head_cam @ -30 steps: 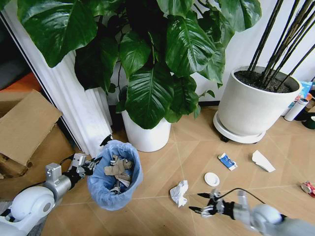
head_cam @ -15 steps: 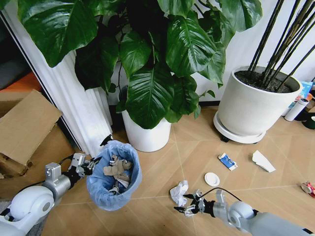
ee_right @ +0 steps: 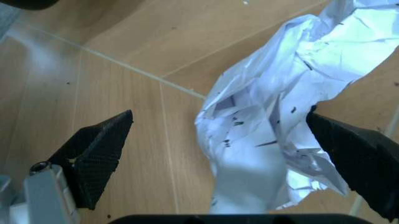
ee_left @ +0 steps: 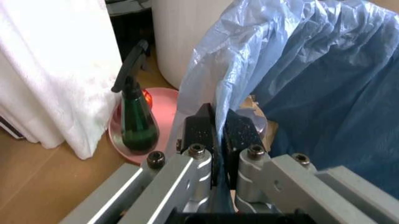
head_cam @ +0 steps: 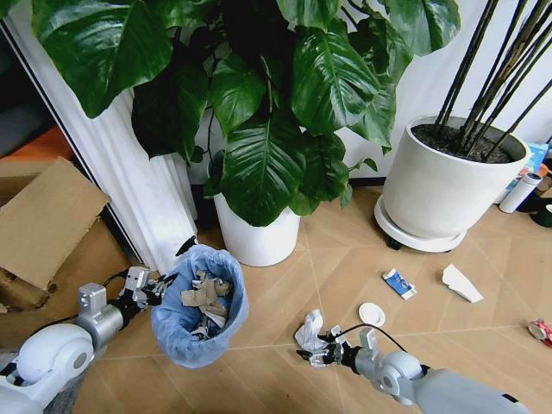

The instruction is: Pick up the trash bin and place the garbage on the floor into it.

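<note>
Right gripper (head_cam: pixel 312 348): moved in from beside the disc (head_cam: pixel 372 314), now spread wide around crumpled paper (head_cam: pixel 310 332); grasp pending. Left gripper (head_cam: pixel 157 285): clamped on bin (head_cam: pixel 198 315) liner.

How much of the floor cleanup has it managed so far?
The trash bin already holds some rubbish, and the left gripper is shut on its blue liner. The right gripper is open around the crumpled paper, not yet closed. The white disc, blue packet and white wrapper lie uncollected.
</note>
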Available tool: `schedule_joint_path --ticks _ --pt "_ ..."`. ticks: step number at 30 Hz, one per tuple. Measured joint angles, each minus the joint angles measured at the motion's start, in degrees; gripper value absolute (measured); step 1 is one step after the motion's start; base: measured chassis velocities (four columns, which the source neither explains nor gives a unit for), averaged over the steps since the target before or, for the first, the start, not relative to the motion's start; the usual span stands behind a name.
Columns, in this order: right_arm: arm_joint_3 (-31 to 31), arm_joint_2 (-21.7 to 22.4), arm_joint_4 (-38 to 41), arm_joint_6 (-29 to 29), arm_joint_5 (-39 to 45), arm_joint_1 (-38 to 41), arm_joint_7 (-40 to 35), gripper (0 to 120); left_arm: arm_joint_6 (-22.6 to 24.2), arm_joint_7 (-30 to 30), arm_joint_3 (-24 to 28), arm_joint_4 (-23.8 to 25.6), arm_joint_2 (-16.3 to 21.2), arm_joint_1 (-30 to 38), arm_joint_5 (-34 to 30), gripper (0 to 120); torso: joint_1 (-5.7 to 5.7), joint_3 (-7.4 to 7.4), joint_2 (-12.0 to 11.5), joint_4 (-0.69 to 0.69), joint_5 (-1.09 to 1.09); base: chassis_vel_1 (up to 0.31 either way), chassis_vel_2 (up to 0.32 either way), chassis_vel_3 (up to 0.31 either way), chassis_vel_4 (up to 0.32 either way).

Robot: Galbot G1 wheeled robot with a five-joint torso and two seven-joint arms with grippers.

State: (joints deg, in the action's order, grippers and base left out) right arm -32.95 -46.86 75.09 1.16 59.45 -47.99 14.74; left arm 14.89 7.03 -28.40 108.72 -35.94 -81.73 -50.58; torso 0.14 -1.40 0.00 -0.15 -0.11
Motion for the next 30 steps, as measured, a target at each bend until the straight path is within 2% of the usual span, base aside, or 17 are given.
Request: schedule_joint_path --ticks 3,5,6,9,10,11,14,15,18,19,22,23,26,28,29,30 --pt "0.12 0.01 0.13 0.6 0.13 -0.08 -0.84 98 0.0 0.01 0.0 -0.03 -0.02 0.04 -0.01 0 0.0 0.0 0.0 0.0 0.0 0.0 0.0 0.0 0.0" --pt "0.2 0.08 0.17 1.22 0.19 -0.15 -1.23 87 0.0 0.02 0.03 -0.07 -0.07 0.06 -0.01 0 0.0 0.0 0.0 0.0 0.0 0.0 0.0 0.0 0.0" --pt "0.2 0.08 0.17 1.22 0.19 -0.15 -1.23 87 0.0 0.02 0.03 -0.07 -0.07 0.06 -0.01 0 0.0 0.0 0.0 0.0 0.0 0.0 0.0 0.0 0.0" --pt "0.2 0.29 0.38 1.91 0.35 -0.16 -1.47 74 -0.01 0.03 0.09 -0.14 -0.03 0.2 -0.04 0 0.0 0.0 0.0 0.0 0.0 0.0 0.0 0.0 0.0" --pt "0.19 0.41 0.52 2.27 0.61 -0.13 -1.71 67 -0.01 0.03 0.09 -0.16 -0.01 0.32 -0.08 0 0.0 0.0 0.0 0.0 0.0 0.0 0.0 0.0 0.0" --pt "0.19 0.41 0.52 2.27 0.61 -0.13 -1.71 67 -0.01 0.03 0.09 -0.16 -0.01 0.32 -0.08 0 0.0 0.0 0.0 0.0 0.0 0.0 0.0 0.0 0.0" --pt "0.19 0.54 1.01 2.64 0.96 -0.12 -1.92 53 -0.02 0.03 0.15 -0.18 0.0 0.37 -0.13 0 0.0 0.0 0.0 0.0 0.0 0.0 0.0 0.0 0.0" --pt "0.19 0.54 1.01 2.64 0.96 -0.12 -1.92 53 -0.02 0.03 0.15 -0.18 0.0 0.37 -0.13 0 0.0 0.0 0.0 0.0 0.0 0.0 0.0 0.0 0.0" --pt "0.3 0.66 1.54 2.86 1.03 -0.26 -1.95 39 -0.02 0.06 0.16 -0.2 -0.06 0.37 -0.13 0 0.0 0.0 0.0 0.0 0.01 0.0 0.0 0.0 0.0" --pt "0.3 0.66 1.54 2.86 1.03 -0.26 -1.95 39 -0.02 0.06 0.16 -0.2 -0.06 0.37 -0.13 0 0.0 0.0 0.0 0.0 0.01 0.0 0.0 0.0 0.0" --pt "0.48 0.83 1.98 3.05 1.03 -0.45 -1.9 26 -0.08 0.17 0.25 -0.26 -0.16 0.23 -0.07 0 0.0 0.0 0.0 0.0 0.0 0.0 0.0 0.0 0.0" --pt "0.48 0.83 1.98 3.05 1.03 -0.45 -1.9 26 -0.08 0.17 0.25 -0.26 -0.16 0.23 -0.07 0 0.0 0.0 0.0 0.0 0.0 0.0 0.0 0.0 0.0" --pt "0.98 0.99 2.48 3.26 1.02 -0.75 -1.69 10 -0.15 0.34 0.46 -0.36 -0.18 0.16 0.04 0 0.0 0.0 0.0 0.0 0.0 0.0 0.0 0.0 0.0" --pt "1.2 1.03 2.57 3.27 0.97 -0.88 -1.58 9 -0.17 0.39 0.51 -0.41 -0.19 0.16 0.05 0 0.0 0.0 0.0 0.0 0.0 0.0 0.0 0.0 0.0" --pt "2.0 1.28 2.78 3.27 0.61 -1.39 -1.18 0 -0.22 0.55 0.64 -0.55 -0.15 0.17 0.08 0 0.0 0.0 0.0 0.0 0.01 0.0 0.0 0.0 0.0" --pt "2.53 1.47 2.91 3.21 0.19 -1.72 -0.83 0 -0.25 0.64 0.68 -0.64 -0.13 0.22 0.08 0 0.0 0.0 0.0 0.0 0.0 0.0 0.0 0.0 0.0"
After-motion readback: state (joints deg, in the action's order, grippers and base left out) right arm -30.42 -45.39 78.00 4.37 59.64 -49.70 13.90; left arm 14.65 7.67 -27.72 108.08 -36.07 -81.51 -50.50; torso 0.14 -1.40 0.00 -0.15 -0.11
